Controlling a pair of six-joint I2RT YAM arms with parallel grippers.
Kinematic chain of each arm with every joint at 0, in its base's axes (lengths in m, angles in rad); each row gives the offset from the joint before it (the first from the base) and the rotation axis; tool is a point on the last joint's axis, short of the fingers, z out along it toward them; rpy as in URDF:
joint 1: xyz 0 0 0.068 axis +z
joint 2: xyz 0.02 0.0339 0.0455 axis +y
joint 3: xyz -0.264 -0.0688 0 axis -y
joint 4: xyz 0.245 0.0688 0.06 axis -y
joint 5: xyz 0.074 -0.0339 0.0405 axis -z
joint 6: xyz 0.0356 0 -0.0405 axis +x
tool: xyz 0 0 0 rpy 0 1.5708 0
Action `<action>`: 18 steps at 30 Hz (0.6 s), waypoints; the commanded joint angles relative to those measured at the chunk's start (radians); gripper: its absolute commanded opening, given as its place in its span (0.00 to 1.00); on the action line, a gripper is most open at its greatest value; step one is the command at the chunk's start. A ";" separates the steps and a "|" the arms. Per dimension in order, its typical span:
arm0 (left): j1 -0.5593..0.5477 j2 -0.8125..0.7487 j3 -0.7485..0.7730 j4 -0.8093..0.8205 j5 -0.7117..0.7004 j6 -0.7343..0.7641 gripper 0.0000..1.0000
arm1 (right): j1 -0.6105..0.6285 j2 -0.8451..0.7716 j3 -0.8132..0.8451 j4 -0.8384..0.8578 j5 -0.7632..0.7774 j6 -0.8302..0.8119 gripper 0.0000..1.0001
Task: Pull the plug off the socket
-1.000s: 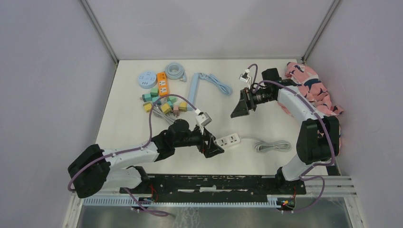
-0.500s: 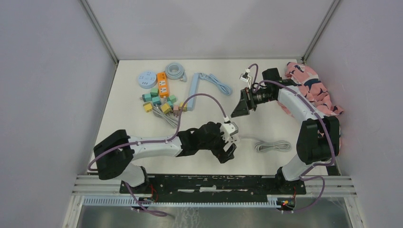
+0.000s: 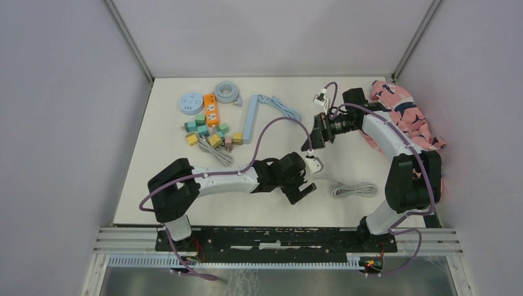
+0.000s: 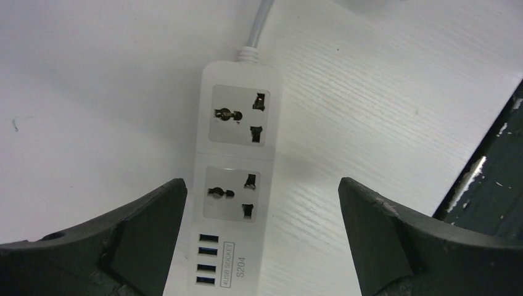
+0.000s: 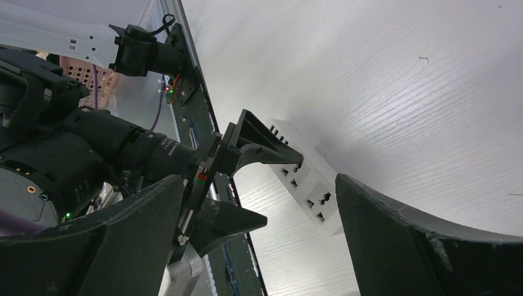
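A white power strip (image 4: pixel 237 160) lies flat on the table with two socket outlets and a row of USB ports. Both outlets show bare holes, and no plug sits in them. My left gripper (image 4: pixel 262 184) hangs open right above the strip, whose near end lies beside the left finger (image 4: pixel 139 231). In the top view the left gripper (image 3: pixel 300 189) and wrist hide the strip. My right gripper (image 3: pixel 313 139) hovers open farther back and looks down on the strip (image 5: pixel 306 186) with nothing between its fingers.
The strip's grey cable coil (image 3: pixel 353 189) lies to the right. At the back left are a light blue strip (image 3: pixel 250 117), an orange strip (image 3: pixel 211 110), a round blue socket (image 3: pixel 189 103) and several coloured adapter cubes (image 3: pixel 208 132). A pink cloth (image 3: pixel 404 114) lies at the right edge.
My left arm has swung to the right along the near side and now covers the white strip from above. The right gripper has stayed almost in place. Both stay open.
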 commanded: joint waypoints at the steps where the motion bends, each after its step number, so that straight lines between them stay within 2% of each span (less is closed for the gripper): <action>1: 0.002 0.029 0.068 -0.022 -0.075 0.102 0.99 | -0.001 -0.012 0.040 0.006 -0.033 -0.008 1.00; 15: 0.070 0.094 0.077 -0.018 -0.019 0.090 1.00 | -0.006 -0.015 0.042 0.003 -0.034 -0.008 1.00; 18: 0.070 0.099 0.072 -0.018 -0.013 0.084 0.96 | -0.008 -0.013 0.041 0.004 -0.035 -0.008 1.00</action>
